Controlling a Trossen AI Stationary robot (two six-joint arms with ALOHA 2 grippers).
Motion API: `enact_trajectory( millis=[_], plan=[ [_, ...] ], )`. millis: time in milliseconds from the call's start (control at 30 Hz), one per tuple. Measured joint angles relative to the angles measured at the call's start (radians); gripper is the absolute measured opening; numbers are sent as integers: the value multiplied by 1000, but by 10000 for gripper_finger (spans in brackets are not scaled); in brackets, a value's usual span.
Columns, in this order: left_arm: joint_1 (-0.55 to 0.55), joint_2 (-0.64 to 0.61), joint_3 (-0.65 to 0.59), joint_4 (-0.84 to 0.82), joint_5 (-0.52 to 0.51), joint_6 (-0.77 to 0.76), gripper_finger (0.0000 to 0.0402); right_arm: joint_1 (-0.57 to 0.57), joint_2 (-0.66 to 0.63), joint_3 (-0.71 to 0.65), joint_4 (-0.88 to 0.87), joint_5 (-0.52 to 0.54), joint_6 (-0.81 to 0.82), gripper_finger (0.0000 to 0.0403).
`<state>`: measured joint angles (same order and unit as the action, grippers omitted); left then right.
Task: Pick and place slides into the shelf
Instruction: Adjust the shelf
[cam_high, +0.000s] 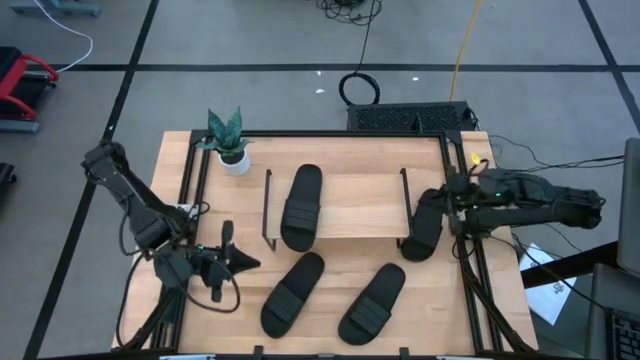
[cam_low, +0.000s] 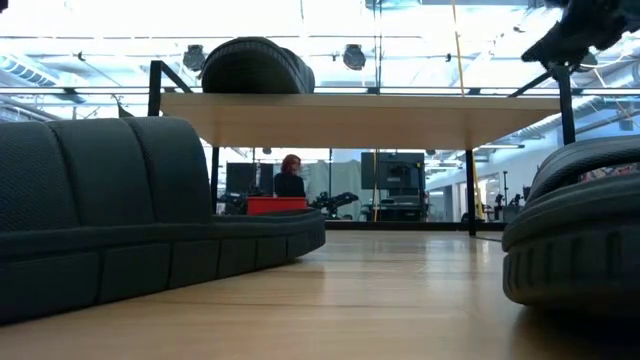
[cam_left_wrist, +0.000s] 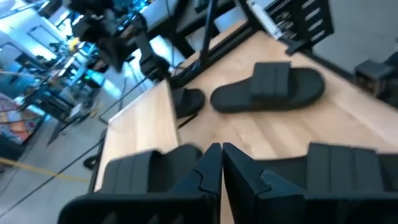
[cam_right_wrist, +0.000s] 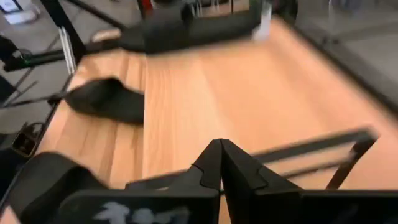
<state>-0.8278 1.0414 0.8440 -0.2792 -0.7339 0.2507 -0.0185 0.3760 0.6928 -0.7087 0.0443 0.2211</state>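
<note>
The shelf (cam_high: 350, 205) stands mid-table, its light plank top on black side frames. One black slide (cam_high: 300, 205) lies on the plank and also shows in the low view (cam_low: 255, 65). A second slide (cam_high: 424, 224) lies at the shelf's right end. Two more slides (cam_high: 293, 292) (cam_high: 372, 302) lie on the table in front of the shelf. My right gripper (cam_high: 449, 203) is shut and empty, just right of the second slide. My left gripper (cam_high: 243, 263) is shut and empty, well above the table's near left.
A small potted plant (cam_high: 230, 145) stands at the table's far left corner. Cables and a dark box (cam_high: 410, 118) lie behind the far edge. Bare tabletop shows under the shelf (cam_low: 400, 270) and between the two front slides.
</note>
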Motion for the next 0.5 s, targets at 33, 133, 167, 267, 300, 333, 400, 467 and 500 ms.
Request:
enact_trajectory(
  millis=[33, 133, 167, 267, 300, 333, 400, 467, 500],
  plan=[
    [2, -13, -13, -8, -2, -5, 19, 0, 27, 0, -11, -11, 22, 0],
    [2, -47, -37, -10, -2, -9, 11, 0, 95, 0, -95, -9, 88, 0],
    [2, -58, -42, -8, -2, -10, 8, 0, 112, 0, -106, 12, 107, 0],
    [1, -73, -48, -13, 0, -22, 2, 0, 136, 0, -146, 38, 144, 0],
    [1, -77, -48, -15, 0, -24, 3, -1, 141, 4, -159, 40, 152, 0],
    [2, -80, -48, -15, 0, -24, 5, -1, 143, 11, -170, 47, 162, 0],
    [2, -81, -48, -13, 0, -24, 12, 0, 148, 17, -187, 57, 188, 0],
    [2, -79, -48, -18, 0, -24, 18, -1, 159, 17, -205, 59, 203, 0],
    [2, -79, -48, -17, 0, -25, 21, -1, 169, 17, -205, 59, 205, 0]
  ],
)
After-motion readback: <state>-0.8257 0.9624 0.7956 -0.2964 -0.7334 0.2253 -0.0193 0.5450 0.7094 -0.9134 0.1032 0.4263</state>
